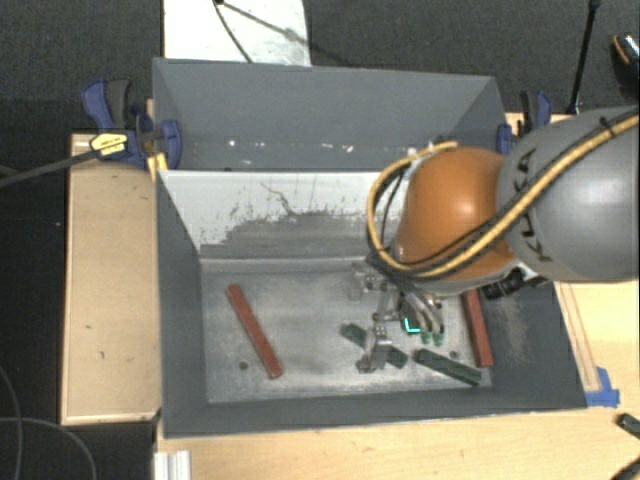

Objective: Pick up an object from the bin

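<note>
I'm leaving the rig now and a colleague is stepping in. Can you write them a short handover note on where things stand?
Gripper: low over the floor in the right half of the bin, at a few small dark green pieces. Whether it grips one cannot be told.
Other things: a dark green stick just front-right of it, a reddish-brown bar lying diagonally on the left floor, and a second bar by the right wall.
Done: nothing visibly lifted.
Left: secure one piece and raise it out.

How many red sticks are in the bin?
2. One red stick lies left on the bin floor, the other stick near the right wall. The arm may hide more.
</note>
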`<state>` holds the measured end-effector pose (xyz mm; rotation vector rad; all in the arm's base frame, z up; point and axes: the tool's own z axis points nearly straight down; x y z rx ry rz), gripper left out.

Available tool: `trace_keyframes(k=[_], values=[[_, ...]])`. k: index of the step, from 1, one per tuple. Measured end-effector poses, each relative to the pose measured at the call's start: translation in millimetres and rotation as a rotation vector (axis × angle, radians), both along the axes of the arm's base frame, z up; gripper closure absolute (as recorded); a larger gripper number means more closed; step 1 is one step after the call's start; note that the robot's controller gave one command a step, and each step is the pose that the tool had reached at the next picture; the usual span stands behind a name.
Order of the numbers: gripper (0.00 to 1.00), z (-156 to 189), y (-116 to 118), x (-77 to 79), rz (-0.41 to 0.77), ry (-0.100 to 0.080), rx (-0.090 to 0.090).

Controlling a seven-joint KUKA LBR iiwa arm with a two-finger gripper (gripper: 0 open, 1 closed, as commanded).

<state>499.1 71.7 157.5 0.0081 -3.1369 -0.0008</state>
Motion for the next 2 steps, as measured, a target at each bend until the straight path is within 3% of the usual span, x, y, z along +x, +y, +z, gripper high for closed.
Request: trace_keyframes(k=[1,2], values=[[0.00,-34,-65,-14.4,-0.166,-0.003,-0.003],[0.00,-41,-24,-20.5,-0.497,-0.001,-0.001]])
